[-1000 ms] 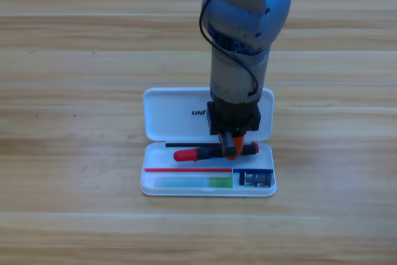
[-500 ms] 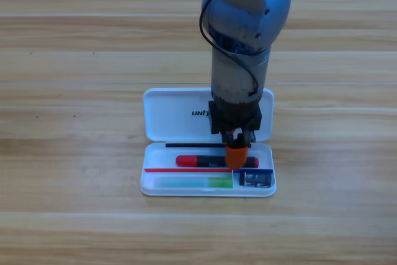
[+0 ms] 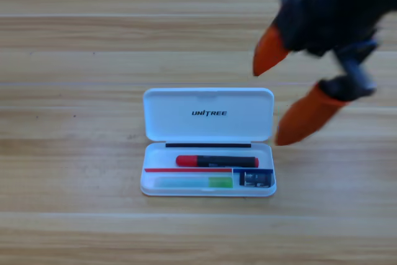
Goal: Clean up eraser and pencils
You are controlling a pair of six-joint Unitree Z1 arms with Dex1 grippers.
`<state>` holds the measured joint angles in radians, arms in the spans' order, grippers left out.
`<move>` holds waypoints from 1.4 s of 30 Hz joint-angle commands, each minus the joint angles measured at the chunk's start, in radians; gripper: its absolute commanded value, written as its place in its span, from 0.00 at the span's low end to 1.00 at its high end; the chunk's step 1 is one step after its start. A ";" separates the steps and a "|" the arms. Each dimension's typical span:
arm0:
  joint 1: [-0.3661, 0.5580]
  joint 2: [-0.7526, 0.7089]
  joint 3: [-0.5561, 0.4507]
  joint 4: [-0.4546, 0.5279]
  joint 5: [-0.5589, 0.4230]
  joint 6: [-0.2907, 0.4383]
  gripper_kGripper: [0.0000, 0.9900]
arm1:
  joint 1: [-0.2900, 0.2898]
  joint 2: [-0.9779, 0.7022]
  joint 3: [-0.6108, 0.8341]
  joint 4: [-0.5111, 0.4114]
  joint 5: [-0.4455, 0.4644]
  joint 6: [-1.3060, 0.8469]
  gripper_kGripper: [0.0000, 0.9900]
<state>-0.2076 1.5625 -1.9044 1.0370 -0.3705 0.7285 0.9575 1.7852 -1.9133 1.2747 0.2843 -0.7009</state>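
The dark grey pencil with red ends lies lengthwise in the upper slot of the open white case. Below it rests the pale pencil with the green end. The small dark eraser sits in the case's lower right compartment. My right gripper hangs high above the table, up and to the right of the case, open with its orange jaws spread wide and nothing between them. The left arm is out of view.
The case's lid lies flat on the wooden table, hinged back behind the tray. The right arm's dark body fills the upper right corner.
The right gripper has let go of the red-ended pencil, which now lies in the case, and has risen and swung away to the upper right with its jaws spread.
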 commanded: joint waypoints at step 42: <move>-0.181 0.728 0.321 -0.517 -0.245 0.045 0.00 | -0.097 -0.363 0.519 -0.380 0.216 0.109 0.94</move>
<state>-0.3559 2.2410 -1.5877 0.5104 -0.6044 0.7692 0.8850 1.4246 -1.4282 0.9071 0.4806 -0.6026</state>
